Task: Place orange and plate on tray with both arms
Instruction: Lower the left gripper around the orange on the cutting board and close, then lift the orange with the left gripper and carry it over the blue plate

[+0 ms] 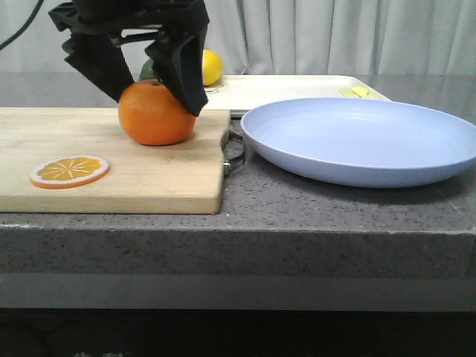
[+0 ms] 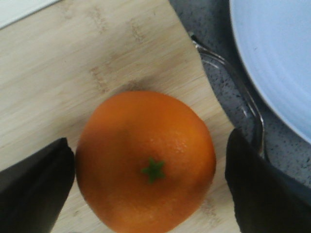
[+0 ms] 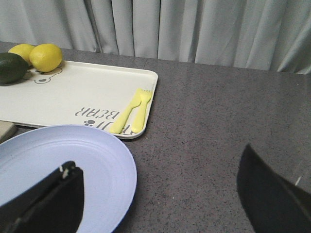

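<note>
The orange (image 1: 155, 115) sits on the wooden cutting board (image 1: 111, 186), near its right end. My left gripper (image 1: 158, 100) is open and straddles the orange from above. In the left wrist view the orange (image 2: 146, 160) lies between the black fingers (image 2: 34, 194), with a slim gap on each side. The lavender-blue plate (image 1: 357, 141) rests on the counter to the right. The cream tray (image 1: 297, 89) lies behind it. My right gripper (image 3: 160, 199) is open and empty, one finger over the plate (image 3: 63, 160) and the other over bare counter. The tray (image 3: 73, 97) is beyond it.
An orange slice (image 1: 69, 171) lies on the board's front left. Lemons (image 3: 46, 56) and a dark green fruit (image 3: 9, 68) sit at the tray's far corner. A yellow fork and knife (image 3: 133, 111) lie on the tray. The board's metal handle (image 1: 234, 149) nears the plate rim.
</note>
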{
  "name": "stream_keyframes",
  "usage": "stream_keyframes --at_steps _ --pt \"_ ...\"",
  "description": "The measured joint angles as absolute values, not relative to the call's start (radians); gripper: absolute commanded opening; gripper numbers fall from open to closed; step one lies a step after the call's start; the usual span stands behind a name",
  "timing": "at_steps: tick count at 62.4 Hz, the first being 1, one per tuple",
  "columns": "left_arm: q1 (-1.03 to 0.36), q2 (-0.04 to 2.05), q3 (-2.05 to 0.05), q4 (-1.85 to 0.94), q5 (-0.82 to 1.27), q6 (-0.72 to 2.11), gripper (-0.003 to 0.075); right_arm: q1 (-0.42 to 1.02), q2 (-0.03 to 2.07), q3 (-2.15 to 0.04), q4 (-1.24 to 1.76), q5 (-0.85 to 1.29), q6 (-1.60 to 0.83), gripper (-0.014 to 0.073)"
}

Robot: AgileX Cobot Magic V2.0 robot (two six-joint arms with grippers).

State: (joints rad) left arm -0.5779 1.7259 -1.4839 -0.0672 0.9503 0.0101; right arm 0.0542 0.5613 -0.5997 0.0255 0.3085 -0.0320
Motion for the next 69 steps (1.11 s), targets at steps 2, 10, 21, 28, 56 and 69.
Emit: stream_keyframes --at_steps 2,10,21,28,56,69 --pt "-0.578 1.735 -1.484 -0.066 0.953 0.01 0.06 0.054 0.561 -0.6 0.025 0.308 -0.032 0.0643" --pt "-0.578 1.761 -1.484 -0.066 0.96 0.01 0.0545 0.054 0.561 -0.6 0.025 0.308 -0.032 0.0643" --pt "-0.578 1.761 -1.504 -0.065 0.98 0.01 0.0294 0.054 0.561 -0.6 0.025 0.308 -0.032 0.0643" --pt "-0.578 1.761 -1.542 -0.065 0.984 0.012 0.0244 0.054 0.561 -0.6 0.025 0.306 -0.032 0.0643" --pt "-0.751 1.792 -1.684 -0.063 0.722 0.045 0.0245 0.054 0.561 -0.6 0.025 0.304 -0.032 0.0643" --pt "-0.839 1.898 -1.684 -0.067 0.602 0.045 0.0245 0.054 0.561 -0.6 0.025 0.304 -0.032 0.0643"
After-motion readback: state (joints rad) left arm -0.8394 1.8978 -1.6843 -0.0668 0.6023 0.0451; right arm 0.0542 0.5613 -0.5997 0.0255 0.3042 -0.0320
